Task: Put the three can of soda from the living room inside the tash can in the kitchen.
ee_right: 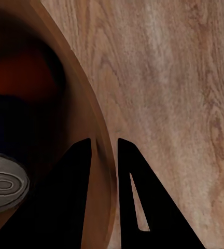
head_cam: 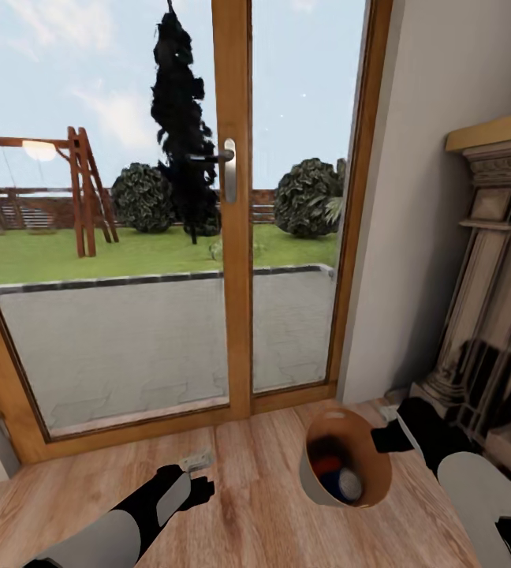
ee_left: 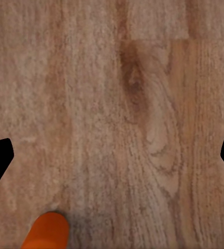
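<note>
Tan-lined round grey wastebasket (head_cam: 316, 483) hangs from my right claw (ee_right: 103, 150), pinched on its rim; my left claw (head_cam: 196, 460) gapes wide.

The floor (head_cam: 271, 489) is light brown wood with wavy grain lines and a dark knot. The bin (head_cam: 315, 481) is tan inside and pale on the outside. In it lie cans (head_cam: 339, 477), orange-red and dark blue, one with a silvery grey top. The door frame (head_cam: 234, 237) is orange-brown wood with a grey handle (head_cam: 229, 170). The wall (head_cam: 437, 205) is off-white. The fireplace (head_cam: 492, 300) is cream and grey with a yellow-brown shelf on top. Both arms are black and grey. Outside, the grass (head_cam: 129, 252) is green, the paving (head_cam: 145, 339) grey, the swing (head_cam: 82, 189) red-brown, the bushes (head_cam: 311, 197) dark green, and the sky (head_cam: 66, 63) pale blue with white clouds.
</note>
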`<state>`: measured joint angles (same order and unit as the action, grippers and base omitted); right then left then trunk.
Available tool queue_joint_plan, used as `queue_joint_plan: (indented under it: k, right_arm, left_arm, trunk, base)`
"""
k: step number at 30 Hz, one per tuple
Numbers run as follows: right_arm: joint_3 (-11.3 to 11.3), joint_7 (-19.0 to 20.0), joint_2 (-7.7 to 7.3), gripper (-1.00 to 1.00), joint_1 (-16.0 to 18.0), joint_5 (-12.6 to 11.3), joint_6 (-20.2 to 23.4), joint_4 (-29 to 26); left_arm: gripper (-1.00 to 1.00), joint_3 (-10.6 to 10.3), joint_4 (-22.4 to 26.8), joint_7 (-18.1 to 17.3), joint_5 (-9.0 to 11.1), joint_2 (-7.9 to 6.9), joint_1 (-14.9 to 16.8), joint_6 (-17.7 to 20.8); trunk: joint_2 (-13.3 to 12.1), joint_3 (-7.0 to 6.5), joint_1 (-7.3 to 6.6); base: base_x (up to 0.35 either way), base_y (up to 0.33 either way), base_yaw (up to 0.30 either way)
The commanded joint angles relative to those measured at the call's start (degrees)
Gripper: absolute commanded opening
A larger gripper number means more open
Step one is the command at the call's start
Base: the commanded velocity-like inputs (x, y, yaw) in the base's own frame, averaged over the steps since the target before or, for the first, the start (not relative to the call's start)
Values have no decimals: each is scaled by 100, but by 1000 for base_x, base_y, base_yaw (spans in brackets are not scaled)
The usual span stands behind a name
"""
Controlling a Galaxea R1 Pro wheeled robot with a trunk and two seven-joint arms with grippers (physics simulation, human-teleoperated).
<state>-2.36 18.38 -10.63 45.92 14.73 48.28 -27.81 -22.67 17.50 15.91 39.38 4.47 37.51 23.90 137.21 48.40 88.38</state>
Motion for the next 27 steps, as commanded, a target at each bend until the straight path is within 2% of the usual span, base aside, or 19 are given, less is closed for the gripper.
queue_joint_plan:
  k: [1, 9, 15, 27]
  right_arm:
    - [-3, 13, 1, -100, -7, -127, 11, -11]
    - [24, 0, 12, -100, -30, -116, 141, -53]
    - [18, -1, -1, -100, 34, -113, 809, -68]
    - [-9, 60, 5, -100, 83, -147, 993, -182]
  left_arm:
    - [100, 0, -1, 0, 0, 0, 0, 0]
    - [100, 7, -8, 0, 7, -5, 1, 0]
    - [100, 6, -9, -2, 8, 0, 0, 1]
    - [100, 4, -18, -29, 8, 1, -19, -40]
  trunk:
    - [42, 17, 22]
    - [363, 161, 198]
    - [603, 269, 329]
    - [619, 570, 360]
  base:
    - [0, 0, 0]
    - [0, 0, 0]
    - [0, 0, 0]
    - [0, 0, 0]
